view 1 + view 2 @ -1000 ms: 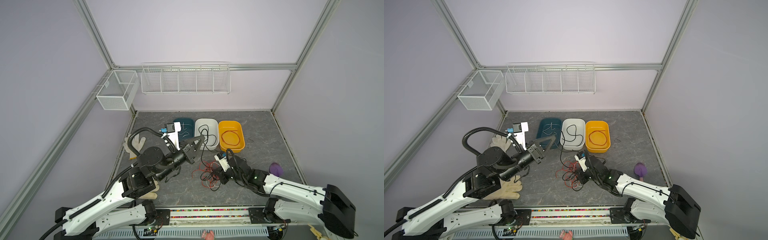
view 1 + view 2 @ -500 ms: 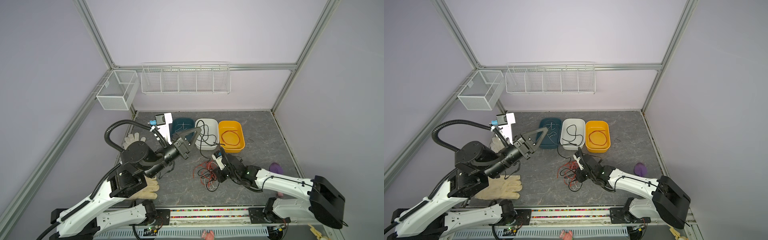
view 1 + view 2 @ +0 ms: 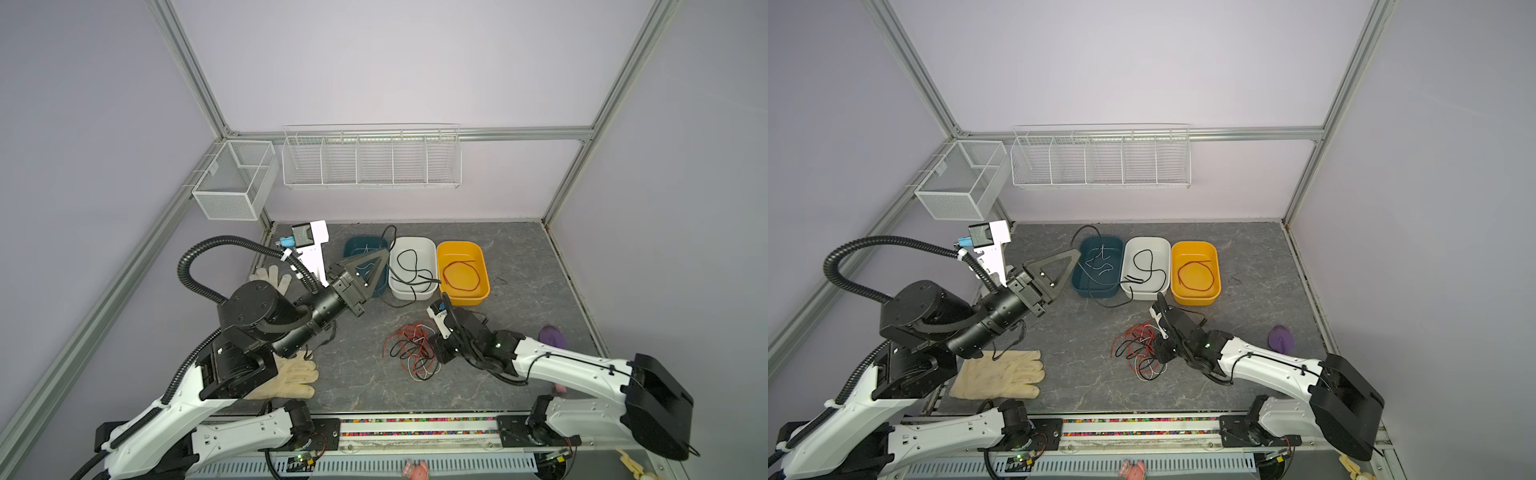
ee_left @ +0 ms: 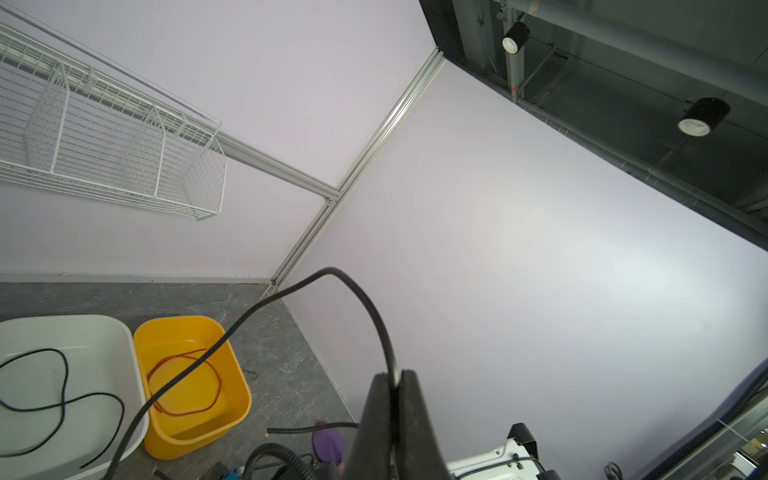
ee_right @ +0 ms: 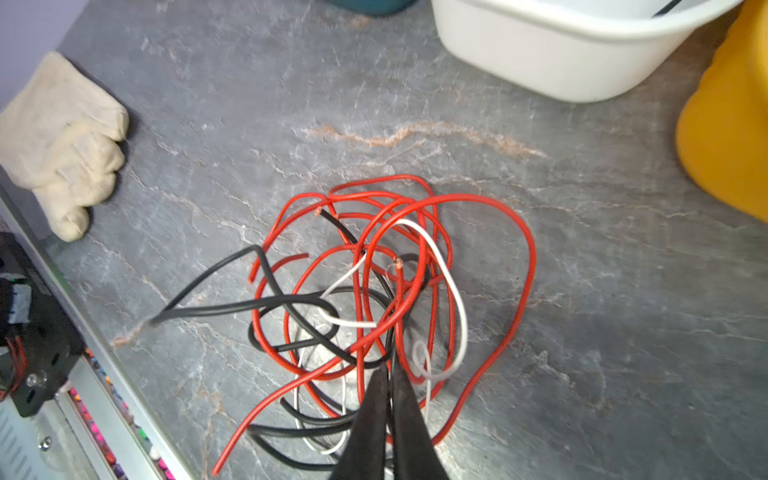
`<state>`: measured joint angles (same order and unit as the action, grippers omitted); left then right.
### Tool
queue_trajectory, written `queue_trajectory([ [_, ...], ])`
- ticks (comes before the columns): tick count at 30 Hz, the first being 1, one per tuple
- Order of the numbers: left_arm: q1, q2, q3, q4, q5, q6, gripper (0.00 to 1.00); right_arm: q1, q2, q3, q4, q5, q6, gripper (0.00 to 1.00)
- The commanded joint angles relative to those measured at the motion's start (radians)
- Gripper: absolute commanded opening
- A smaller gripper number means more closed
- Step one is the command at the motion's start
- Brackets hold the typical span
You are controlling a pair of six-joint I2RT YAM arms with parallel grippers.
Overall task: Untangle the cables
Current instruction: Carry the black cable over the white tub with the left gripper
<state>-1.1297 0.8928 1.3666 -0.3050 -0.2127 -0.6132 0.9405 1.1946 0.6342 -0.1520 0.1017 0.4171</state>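
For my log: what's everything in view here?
Tangle of thin cables: one, red, black and white, table centre.
Teal plastic tub: one, back, pale strands inside.
White plastic tub: one, beside it, black cable inside.
Yellow plastic tub: one, rightmost, red cable loop inside.
Cream fabric gloves: two, table's left.
Purple object: one, right edge.
White wire baskets: two, walls.
Left gripper: black, shut on a long black cable.
Right gripper: black, shut in the tangle.

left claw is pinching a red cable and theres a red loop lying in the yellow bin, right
Not quite. The cable pinched in the left claw is black, not red; the left wrist view shows it arching out from the shut tips. The rest holds: a red loop lies in the yellow bin.
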Motion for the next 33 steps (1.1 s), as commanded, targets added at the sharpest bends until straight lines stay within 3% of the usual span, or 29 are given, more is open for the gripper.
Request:
queue_trajectory([
  [1, 0.037, 0.038, 0.060, -0.100, 0.019, 0.038, 0.00, 0.004, -0.089, -0.044, 0.014, 0.060, 0.008, 0.14],
  [8, 0.205, 0.141, 0.086, -0.155, 0.192, 0.016, 0.00, -0.005, -0.258, -0.097, -0.013, 0.166, 0.012, 0.29],
  [15, 0.328, 0.252, 0.093, -0.117, 0.316, 0.022, 0.00, -0.017, -0.385, -0.135, -0.068, 0.308, 0.046, 0.67],
  [19, 0.387, 0.326, 0.095, -0.076, 0.370, 0.030, 0.00, -0.025, -0.405, -0.142, -0.079, 0.319, 0.052, 0.90],
  [22, 0.419, 0.380, 0.095, -0.047, 0.396, 0.036, 0.00, -0.028, -0.404, -0.139, -0.077, 0.304, 0.051, 0.99],
  [28, 0.464, 0.479, 0.107, 0.003, 0.439, 0.058, 0.00, -0.028, -0.398, -0.144, -0.031, 0.202, 0.022, 0.90],
  [33, 0.494, 0.540, 0.113, 0.028, 0.440, 0.088, 0.00, -0.028, -0.370, -0.131, -0.030, 0.168, 0.014, 0.89],
])
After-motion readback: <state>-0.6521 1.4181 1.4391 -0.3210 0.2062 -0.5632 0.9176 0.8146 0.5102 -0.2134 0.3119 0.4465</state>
